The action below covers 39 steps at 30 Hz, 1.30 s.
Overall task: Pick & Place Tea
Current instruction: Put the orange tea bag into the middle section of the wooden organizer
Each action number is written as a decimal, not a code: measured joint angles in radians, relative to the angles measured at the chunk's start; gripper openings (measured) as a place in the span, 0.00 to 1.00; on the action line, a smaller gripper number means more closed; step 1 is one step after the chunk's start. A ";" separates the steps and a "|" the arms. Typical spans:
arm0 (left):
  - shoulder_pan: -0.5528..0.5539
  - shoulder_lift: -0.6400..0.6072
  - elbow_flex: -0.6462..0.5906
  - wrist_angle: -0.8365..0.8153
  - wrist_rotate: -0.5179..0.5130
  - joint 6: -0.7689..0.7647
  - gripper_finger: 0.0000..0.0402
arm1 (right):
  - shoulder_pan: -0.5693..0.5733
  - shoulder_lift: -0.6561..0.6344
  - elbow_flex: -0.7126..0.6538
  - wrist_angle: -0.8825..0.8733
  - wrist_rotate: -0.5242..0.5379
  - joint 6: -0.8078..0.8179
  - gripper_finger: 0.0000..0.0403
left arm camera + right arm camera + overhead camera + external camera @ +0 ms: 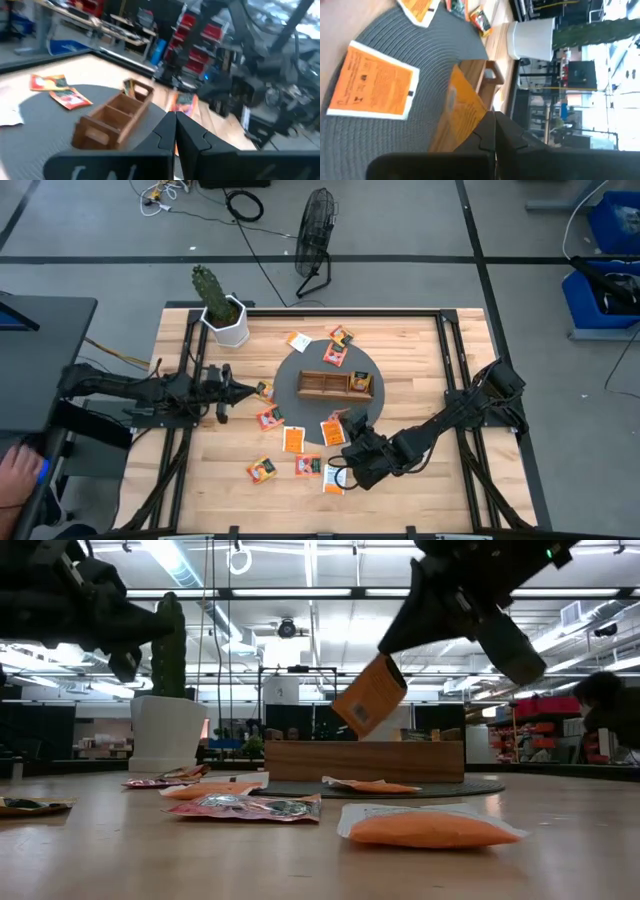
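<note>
A brown wooden compartment tray (335,385) stands on a round dark mat (290,370) at mid-table. Orange and white tea sachets lie flat around it, on the mat (333,431) and on the bare wood (262,470). My right gripper (350,437) hovers over the mat's near edge, shut on one orange tea sachet (372,695). My left gripper (240,390) is shut on nothing at the mat's left edge, pointing level toward the tray (115,117). My right gripper pinches the orange sachet by one end (477,122) between its two fingers. They come slanting down from the table's near right side, toward the tray. The sachet is lifted clear of the mat and sticks out tilted beyond the fingertips (400,648).
A cactus in a white pot (225,315) stands at the table's far left corner. A plump orange sachet (430,828) and a reddish one (245,806) lie near the front edge. A person's hand (15,470) shows off the table's left side. A fan (315,230) stands on the floor behind.
</note>
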 joint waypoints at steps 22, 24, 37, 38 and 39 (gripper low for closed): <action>0.000 0.603 0.112 0.365 -0.009 0.086 0.58 | -0.062 0.000 0.033 0.391 0.042 -0.525 0.00; 0.000 0.648 0.144 0.372 -0.010 0.086 0.59 | -0.065 0.000 0.033 0.414 0.037 -0.561 0.00; -0.013 0.863 0.328 0.370 0.035 0.229 0.59 | -0.081 -0.003 0.033 0.501 0.066 -0.653 0.00; -0.018 0.879 0.344 0.371 0.035 0.243 0.59 | -0.084 -0.003 0.033 0.501 0.069 -0.653 0.00; -0.023 0.891 0.355 0.371 0.036 0.254 0.59 | -0.089 -0.003 0.033 0.501 0.073 -0.653 0.00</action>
